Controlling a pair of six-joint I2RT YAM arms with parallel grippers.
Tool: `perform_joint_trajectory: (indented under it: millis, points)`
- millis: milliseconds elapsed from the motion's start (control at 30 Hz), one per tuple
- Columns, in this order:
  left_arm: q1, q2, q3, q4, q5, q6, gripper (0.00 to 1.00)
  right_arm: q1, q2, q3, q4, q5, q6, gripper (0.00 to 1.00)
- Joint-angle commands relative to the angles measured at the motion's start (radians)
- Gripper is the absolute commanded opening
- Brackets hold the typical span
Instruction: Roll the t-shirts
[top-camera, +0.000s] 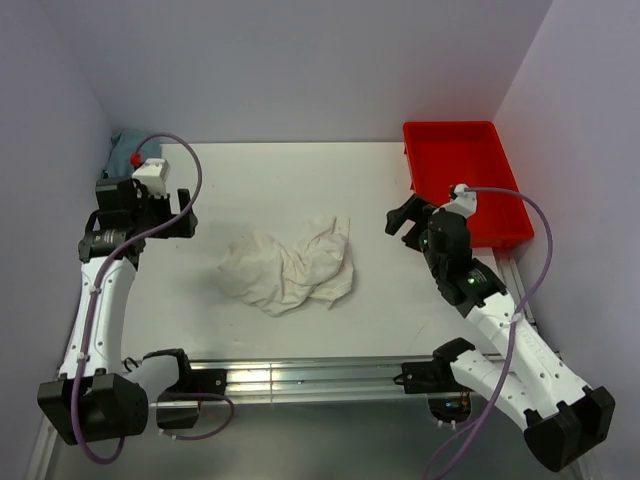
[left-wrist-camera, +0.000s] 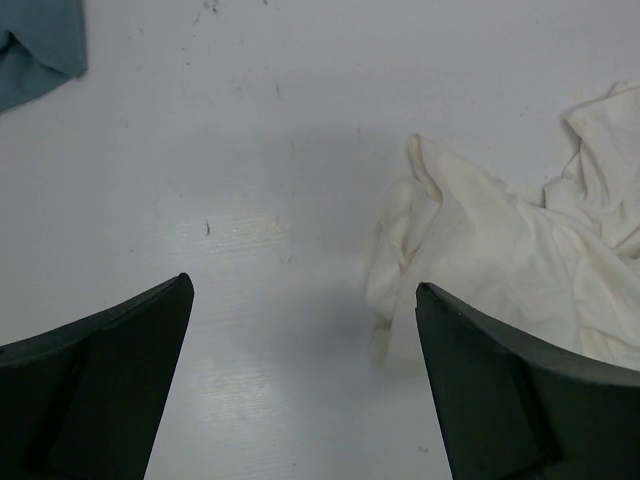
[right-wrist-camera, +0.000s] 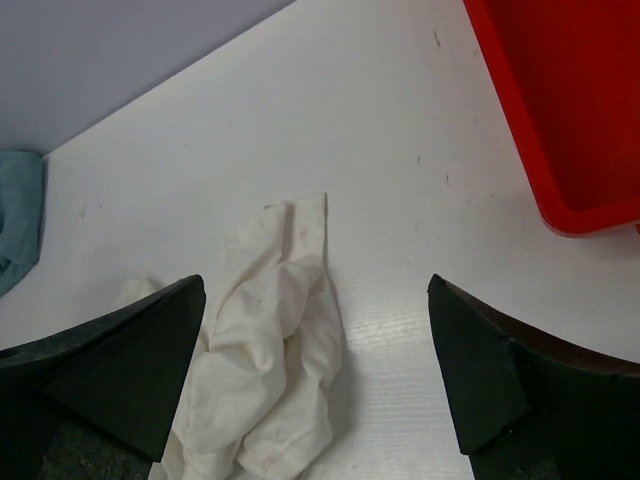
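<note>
Near the middle of the flat white table, a little toward 6 o'clock, lies the plain cream-white cotton t-shirt; it is crumpled into a loose, deeply wrinkled heap, wider than it is deep, with one folded edge poking out toward 1 o'clock; no sleeve or neckline can be made out; at its 9 o'clock the left gripper hovers with its dark fingers spread wide, apart from the cloth and holding nothing; at 3 o'clock the right gripper is likewise spread and empty, just beside the shallow red plastic tray in the 2 o'clock corner; a bunched teal-blue cloth sits in the 10 o'clock corner
</note>
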Motion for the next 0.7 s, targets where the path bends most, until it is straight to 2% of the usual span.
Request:
perform_joint_trajectory:
  millis: [0, 167, 200, 267, 300, 433, 667]
  points:
    - [-0.024, 0.034, -0.011, 0.015, 0.084, 0.037, 0.99, 0.007, 0.035, 0.050, 0.006, -0.015, -0.012, 0.99]
    - [-0.241, 0.158, -0.036, 0.076, -0.016, 0.027, 0.88, 0.071, 0.183, 0.105, -0.028, -0.028, 0.011, 0.95]
    - [-0.263, 0.178, -0.037, 0.087, -0.019, 0.020, 0.83, 0.084, 0.212, 0.116, -0.034, -0.024, 0.019, 0.89]
    - [-0.311, 0.249, -0.026, 0.103, -0.022, 0.016, 0.76, 0.120, 0.303, 0.151, -0.049, -0.016, 0.040, 0.84]
    - [-0.325, 0.270, -0.022, 0.106, -0.019, 0.016, 0.72, 0.134, 0.338, 0.162, -0.052, -0.005, 0.046, 0.78]
    - [-0.375, 0.391, -0.007, 0.141, -0.082, 0.025, 0.66, 0.189, 0.459, 0.210, -0.031, -0.011, 0.077, 0.70]
    - [-0.382, 0.513, 0.023, 0.181, -0.103, 0.023, 0.64, 0.220, 0.628, 0.286, -0.005, -0.065, 0.105, 0.64]
